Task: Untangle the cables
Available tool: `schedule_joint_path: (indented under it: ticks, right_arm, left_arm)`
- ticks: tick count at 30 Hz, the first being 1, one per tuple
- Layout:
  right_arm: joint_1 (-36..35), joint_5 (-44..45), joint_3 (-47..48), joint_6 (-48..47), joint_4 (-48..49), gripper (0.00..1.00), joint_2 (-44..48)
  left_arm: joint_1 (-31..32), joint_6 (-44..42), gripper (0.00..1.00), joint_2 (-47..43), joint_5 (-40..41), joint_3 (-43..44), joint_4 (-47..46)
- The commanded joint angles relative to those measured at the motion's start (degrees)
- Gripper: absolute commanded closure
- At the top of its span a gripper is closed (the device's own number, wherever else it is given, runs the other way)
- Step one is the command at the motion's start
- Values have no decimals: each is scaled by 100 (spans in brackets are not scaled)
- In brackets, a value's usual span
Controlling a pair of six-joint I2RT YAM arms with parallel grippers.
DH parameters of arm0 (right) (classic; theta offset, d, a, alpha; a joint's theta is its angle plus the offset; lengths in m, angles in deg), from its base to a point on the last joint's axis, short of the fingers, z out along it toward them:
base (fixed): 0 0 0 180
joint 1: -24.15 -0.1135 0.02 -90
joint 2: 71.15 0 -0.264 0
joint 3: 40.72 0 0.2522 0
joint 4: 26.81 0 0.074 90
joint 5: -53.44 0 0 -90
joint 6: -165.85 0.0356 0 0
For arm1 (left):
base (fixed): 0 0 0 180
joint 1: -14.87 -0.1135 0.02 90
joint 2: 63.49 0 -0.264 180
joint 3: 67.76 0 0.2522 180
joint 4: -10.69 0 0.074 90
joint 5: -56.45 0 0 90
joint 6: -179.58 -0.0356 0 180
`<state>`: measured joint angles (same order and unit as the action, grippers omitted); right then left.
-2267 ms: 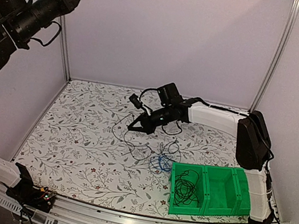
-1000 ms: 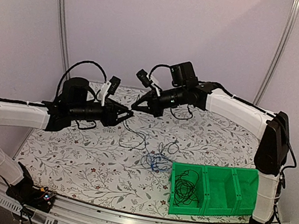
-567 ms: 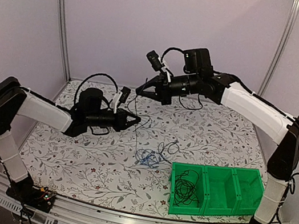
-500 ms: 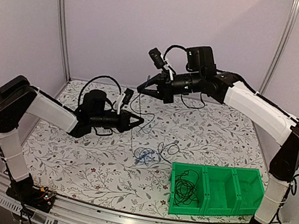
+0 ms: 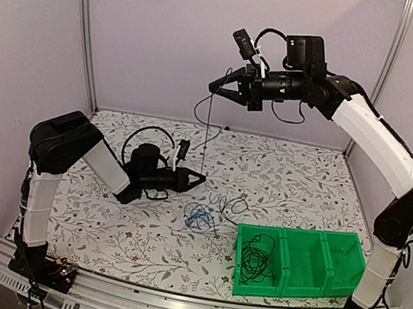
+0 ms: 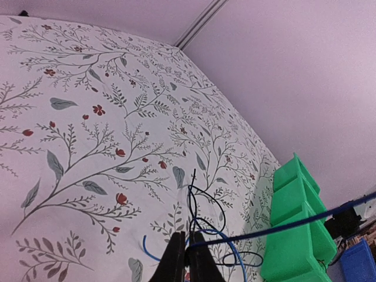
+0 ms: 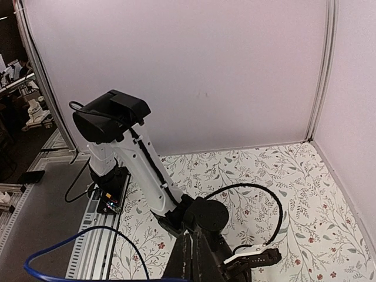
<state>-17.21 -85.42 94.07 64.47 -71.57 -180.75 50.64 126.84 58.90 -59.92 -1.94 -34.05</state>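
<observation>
Top external view: the right claw [image 5: 212,89], high at upper centre, has its fingertips pressed together on a thin strand that hangs straight down toward the floral-printed table [image 5: 99,216]. The left claw [image 5: 202,178] lies low over the table just left of centre, tips together. A bright blue cable [image 5: 197,217] is bunched on the table just below it, and thin black cables [image 5: 234,204] loop immediately to the right. At lower right stands a green plastic three-compartment bin [image 5: 294,294]; its leftmost compartment holds a coiled black cable [image 5: 254,261].

Left wrist view: the left claw [image 6: 183,258] at the bottom edge is closed. A dark blue cable [image 6: 276,228] meets its tips and runs taut to the right edge, while black strands [image 6: 192,200] rise from the same point. Whether the tips actually nip a strand cannot be told. The green bin [image 6: 294,211] stands at right.

Right wrist view: the right claw [image 7: 187,264] at bottom centre is pressed together, pinching the dark blue cable [image 7: 76,241], which arcs across the lower left. The black-and-white left arm [image 7: 135,158] lies beneath.
</observation>
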Motion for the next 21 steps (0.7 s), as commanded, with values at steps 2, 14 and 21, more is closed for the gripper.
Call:
schedule_joint_path:
  ticks: [2, 14, 21]
  right_arm:
    - [510, -544, 736, -54, 486, 100, 439]
    - [1329, -236, 462, -323, 388, 100, 871]
    - [1419, 175, -697, -932, -43, 100, 1714]
  left_arm:
    - [-61, 205, 100, 247, 370, -270, 517]
    - [-78, -155, 77, -99, 556, -253, 1241]
    - [-93, -550, 72, -599, 814, -243, 1842]
